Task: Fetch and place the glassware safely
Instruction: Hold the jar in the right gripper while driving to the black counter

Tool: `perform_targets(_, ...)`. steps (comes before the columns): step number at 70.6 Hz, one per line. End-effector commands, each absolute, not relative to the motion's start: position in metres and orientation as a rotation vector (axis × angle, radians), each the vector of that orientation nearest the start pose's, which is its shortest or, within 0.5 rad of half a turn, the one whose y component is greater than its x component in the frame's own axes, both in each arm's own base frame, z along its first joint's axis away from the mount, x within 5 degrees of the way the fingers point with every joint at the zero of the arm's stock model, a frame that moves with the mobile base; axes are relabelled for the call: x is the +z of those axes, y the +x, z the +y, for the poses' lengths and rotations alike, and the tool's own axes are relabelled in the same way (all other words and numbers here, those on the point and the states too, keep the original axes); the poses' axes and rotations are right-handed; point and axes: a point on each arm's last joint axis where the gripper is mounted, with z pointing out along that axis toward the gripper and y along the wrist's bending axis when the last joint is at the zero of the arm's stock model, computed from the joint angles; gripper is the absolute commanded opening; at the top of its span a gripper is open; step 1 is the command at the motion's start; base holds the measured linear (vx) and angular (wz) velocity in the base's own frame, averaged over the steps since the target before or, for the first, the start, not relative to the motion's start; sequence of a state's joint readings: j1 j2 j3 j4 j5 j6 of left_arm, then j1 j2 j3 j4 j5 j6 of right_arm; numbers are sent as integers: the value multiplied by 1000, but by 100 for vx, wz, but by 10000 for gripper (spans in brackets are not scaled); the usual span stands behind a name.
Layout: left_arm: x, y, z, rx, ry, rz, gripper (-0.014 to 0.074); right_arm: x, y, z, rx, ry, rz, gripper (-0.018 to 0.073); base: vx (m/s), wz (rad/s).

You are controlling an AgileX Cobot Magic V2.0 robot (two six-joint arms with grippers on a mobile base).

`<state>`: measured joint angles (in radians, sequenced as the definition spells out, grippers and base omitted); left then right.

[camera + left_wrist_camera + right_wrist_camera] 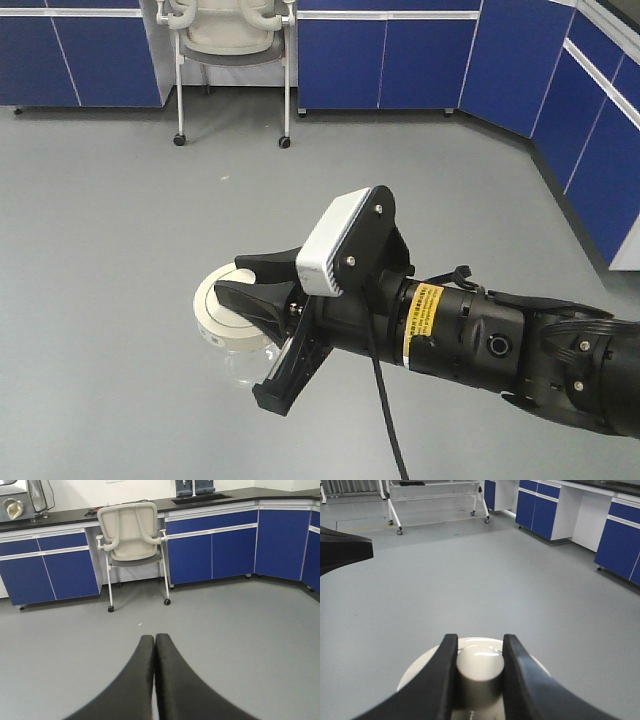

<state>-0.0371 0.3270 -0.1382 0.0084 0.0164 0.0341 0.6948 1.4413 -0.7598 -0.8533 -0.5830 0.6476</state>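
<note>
One jar [222, 318], apparently glass; right gripper [480, 645] pinches its knob [479, 672].

Only one printed marking shows: a yellow label [422, 318] wrapped round the wrist section of the right arm [500, 345], a little behind the right pincer [228, 276] in the front-facing view. It carries lines of black print and a small red patch at its upper end, all too small to read. No other writing can be read in any view.

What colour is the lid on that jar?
The lid is cream-white, clearest in the front-facing view.
</note>
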Motion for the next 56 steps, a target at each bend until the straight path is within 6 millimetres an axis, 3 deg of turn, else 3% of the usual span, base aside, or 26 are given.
perform_targets(1, 251, 89, -3, -3, 54, 1591, -7, 299, 204, 223, 861, -945, 1376, -3, 58, -1)
perform_targets(56, 251, 89, -3, -3, 54, 1591, -7, 299, 204, 223, 860, -945, 1377, -3, 57, -1)
